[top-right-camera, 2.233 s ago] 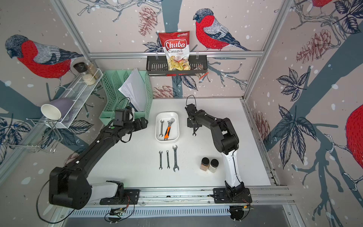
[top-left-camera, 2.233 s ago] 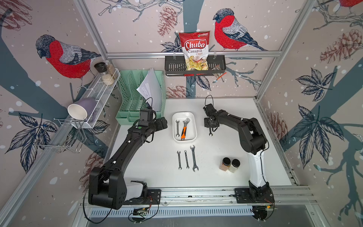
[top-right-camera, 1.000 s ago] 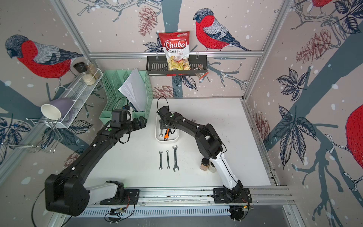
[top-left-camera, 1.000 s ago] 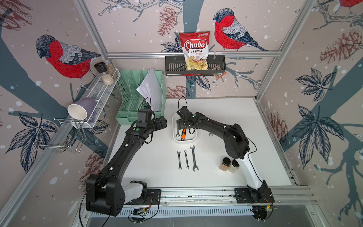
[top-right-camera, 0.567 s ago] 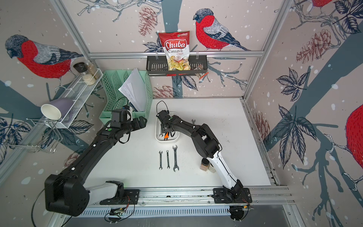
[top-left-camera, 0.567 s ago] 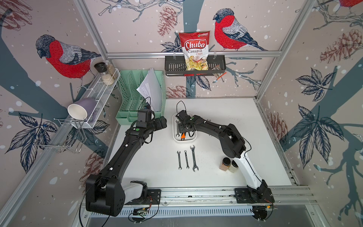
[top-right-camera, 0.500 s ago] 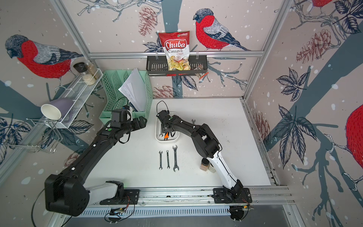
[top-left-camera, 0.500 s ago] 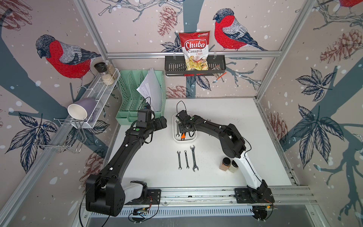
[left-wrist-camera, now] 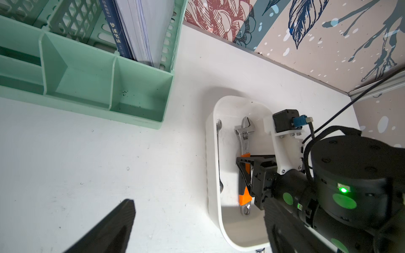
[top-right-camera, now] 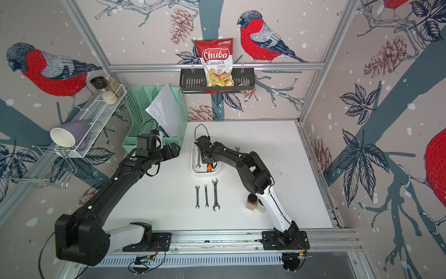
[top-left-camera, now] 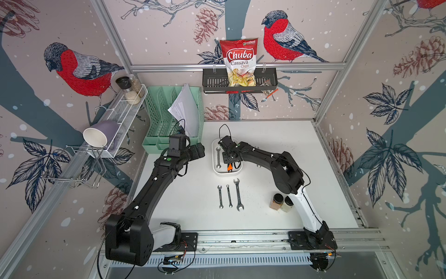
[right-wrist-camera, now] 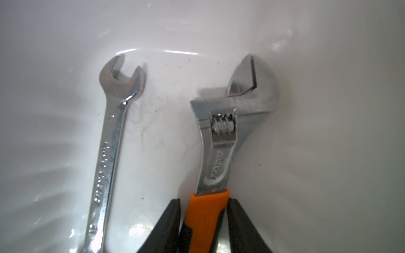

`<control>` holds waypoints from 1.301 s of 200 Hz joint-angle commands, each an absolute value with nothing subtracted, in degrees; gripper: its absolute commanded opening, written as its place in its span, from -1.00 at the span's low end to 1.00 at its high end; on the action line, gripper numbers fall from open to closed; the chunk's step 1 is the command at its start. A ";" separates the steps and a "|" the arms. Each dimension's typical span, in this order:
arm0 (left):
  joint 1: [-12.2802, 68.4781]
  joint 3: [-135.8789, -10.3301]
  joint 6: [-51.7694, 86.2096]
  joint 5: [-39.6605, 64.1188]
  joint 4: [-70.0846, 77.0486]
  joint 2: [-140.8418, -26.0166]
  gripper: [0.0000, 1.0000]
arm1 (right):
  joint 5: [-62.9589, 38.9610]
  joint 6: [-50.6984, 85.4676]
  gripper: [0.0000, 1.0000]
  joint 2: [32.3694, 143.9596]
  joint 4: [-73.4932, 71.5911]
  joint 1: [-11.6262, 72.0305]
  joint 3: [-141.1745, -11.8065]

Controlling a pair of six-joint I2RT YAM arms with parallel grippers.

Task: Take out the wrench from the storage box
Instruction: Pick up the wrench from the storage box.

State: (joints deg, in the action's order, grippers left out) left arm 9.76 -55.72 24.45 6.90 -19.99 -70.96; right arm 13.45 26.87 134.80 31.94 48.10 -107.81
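Note:
The white storage box [top-left-camera: 226, 174] [top-right-camera: 205, 173] [left-wrist-camera: 211, 166] sits mid-table and holds two wrenches. One is a plain open-end wrench [top-left-camera: 218, 158] [right-wrist-camera: 109, 140]. The other is an adjustable wrench [right-wrist-camera: 221, 135] [left-wrist-camera: 245, 135] with an orange handle, lying along the box's right wall. My right gripper [right-wrist-camera: 205, 201] [top-left-camera: 229, 160] reaches down into the box. Its two black fingers are on either side of the orange handle, but it is not yet shut on that wrench, which still lies on the box floor. My left gripper [top-left-camera: 199, 153] hovers open just left of the box, holding nothing.
Three wrenches [top-left-camera: 229, 195] lie in a row in front of the box. A small one [top-right-camera: 237, 149] lies right of it, by my right arm. Two spice jars [top-left-camera: 281, 201] stand at front right. The mint-green organizer [top-left-camera: 169, 120] is behind my left gripper.
My right gripper swung from the table right of the box into the box, and its jaws opened a little wider, around the orange handle. The left arm stayed still.

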 commanded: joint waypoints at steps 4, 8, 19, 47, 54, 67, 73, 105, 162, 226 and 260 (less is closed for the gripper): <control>9.58 -55.80 24.06 6.59 -19.40 -70.93 0.91 | 13.66 25.85 -0.21 134.12 31.56 47.82 -107.73; 9.58 -55.81 24.08 6.59 -19.41 -70.95 0.90 | 13.50 25.76 -0.21 134.19 31.43 47.75 -107.83; 9.58 -55.77 24.08 6.59 -19.43 -70.88 0.91 | 13.13 25.66 -0.19 134.52 31.42 47.56 -108.38; 9.58 -55.78 24.02 6.34 -19.50 -70.77 0.91 | 12.57 25.49 -0.04 136.45 32.51 47.11 -110.81; 9.54 -55.73 24.00 6.26 -19.51 -70.75 0.91 | 12.50 25.49 -0.04 136.89 32.90 47.11 -111.38; 9.58 -55.75 23.99 6.24 -19.51 -70.75 0.90 | 12.03 25.64 -0.03 137.35 33.22 47.10 -111.58; 9.58 -55.80 23.97 6.15 -19.51 -70.77 0.91 | 11.65 25.79 -0.03 137.46 33.33 47.10 -111.49; 9.49 -55.88 23.95 6.32 -19.45 -70.93 0.91 | 11.07 26.59 -0.14 137.46 34.14 47.61 -110.62; 9.39 -55.84 23.97 6.33 -19.50 -70.84 0.91 | 11.90 26.37 -0.50 137.18 33.82 47.98 -111.27; 9.40 -55.76 23.97 6.15 -19.51 -70.78 0.90 | 11.88 25.53 -0.73 137.77 34.38 47.28 -115.45; 9.40 -55.80 23.98 6.06 -19.59 -70.79 0.91 | 11.10 25.40 -0.77 138.07 34.49 46.93 -116.63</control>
State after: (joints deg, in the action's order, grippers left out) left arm 9.61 -55.72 24.43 6.17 -19.99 -70.96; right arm 11.51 25.80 137.86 34.89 47.07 -115.57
